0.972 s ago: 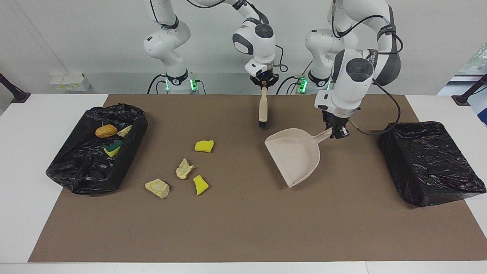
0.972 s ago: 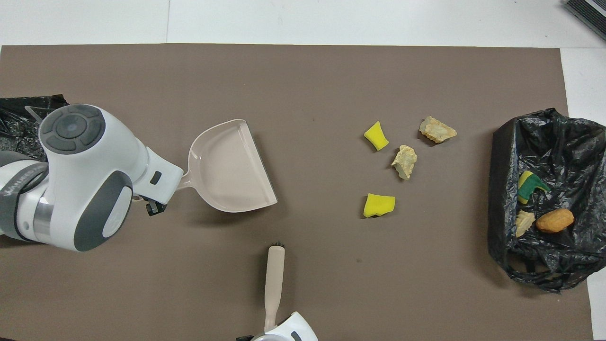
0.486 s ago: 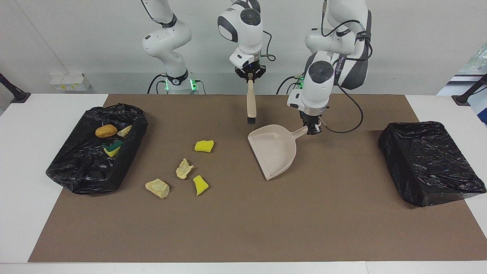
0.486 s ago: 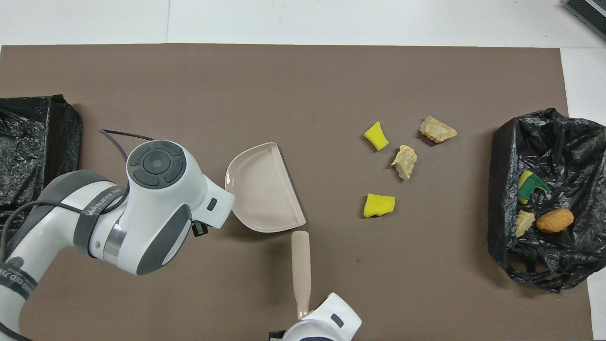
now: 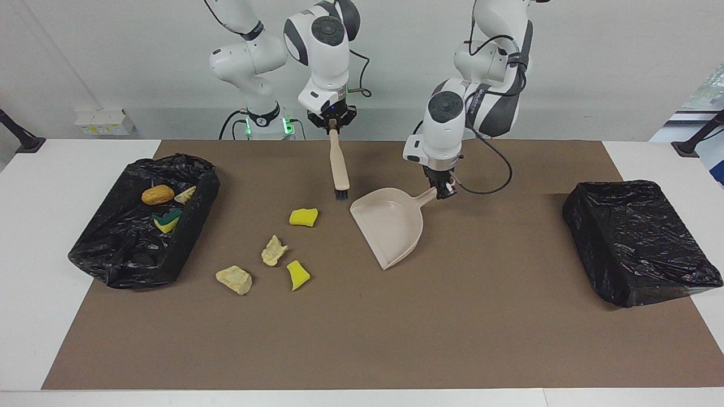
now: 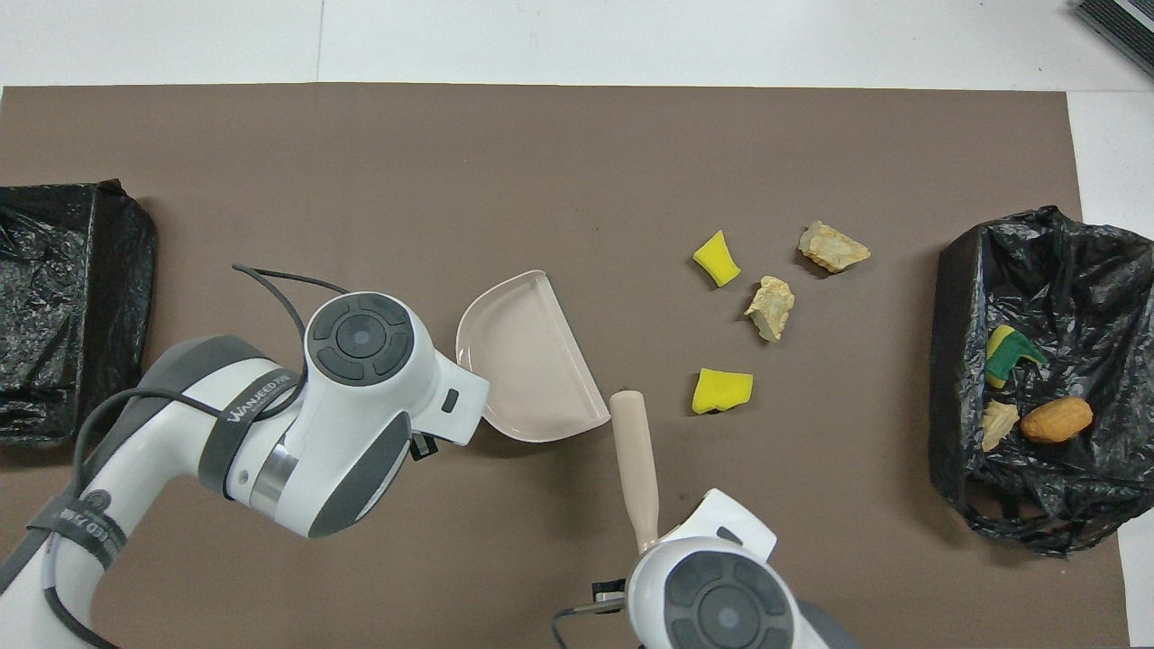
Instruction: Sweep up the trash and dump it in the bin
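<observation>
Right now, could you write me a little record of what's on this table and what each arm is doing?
Left gripper: shut on the dustpan handle, pan raised over the mat
Right gripper: shut on the brush, bristles pointing down
Scraps on mat: four, two bright yellow, two pale
Bin at the right arm's end: holds an orange-brown lump, a pale chunk, a green-backed sponge
Bin at the left arm's end: no scraps visible
Dustpan contents: nothing

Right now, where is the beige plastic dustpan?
The beige plastic dustpan is held mid-table by the left gripper, beside the wooden hand brush, its mouth toward the loose yellow scraps.
</observation>
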You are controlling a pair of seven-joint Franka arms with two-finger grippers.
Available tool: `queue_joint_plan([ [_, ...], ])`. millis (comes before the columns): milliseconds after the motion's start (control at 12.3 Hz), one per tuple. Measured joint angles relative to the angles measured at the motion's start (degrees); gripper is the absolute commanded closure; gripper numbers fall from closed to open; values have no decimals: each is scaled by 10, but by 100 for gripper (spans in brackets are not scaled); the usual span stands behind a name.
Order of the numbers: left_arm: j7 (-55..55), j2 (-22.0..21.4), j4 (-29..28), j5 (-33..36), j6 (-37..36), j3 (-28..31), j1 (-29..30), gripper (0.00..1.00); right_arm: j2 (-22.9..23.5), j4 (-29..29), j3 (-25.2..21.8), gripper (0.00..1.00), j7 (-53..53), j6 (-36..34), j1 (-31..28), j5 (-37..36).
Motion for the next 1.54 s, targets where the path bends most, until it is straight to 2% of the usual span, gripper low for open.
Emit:
queue_joint_plan([
  [243, -17, 5, 2, 0, 0, 0, -13, 100, -38, -7, -1, 100, -162, -29, -119, -25],
  [405, -20, 5, 2, 0, -6, 0, -23, 100, -50, -11, -2, 100, -256, -28, -193, -68],
  [648, -23, 5, 2, 0, -25, 0, -41, 100, -42, -18, -1, 100, -407, 27, -297, -92],
  [810, -23, 5, 2, 0, -32, 0, -46, 100, -18, -18, -2, 100, -485, 66, -367, -93],
  [972, -23, 4, 2, 0, -38, 0, -51, 100, 22, 2, -2, 100, -489, 85, -378, -100],
  [1296, -31, 3, 2, 21, -53, 0, -63, 100, 132, 111, 0, 100, -472, 79, -379, -131],
  [1539, -58, 3, 2, 30, -71, -1, -72, 100, 196, 156, -1, 100, -423, 78, -381, -146],
])
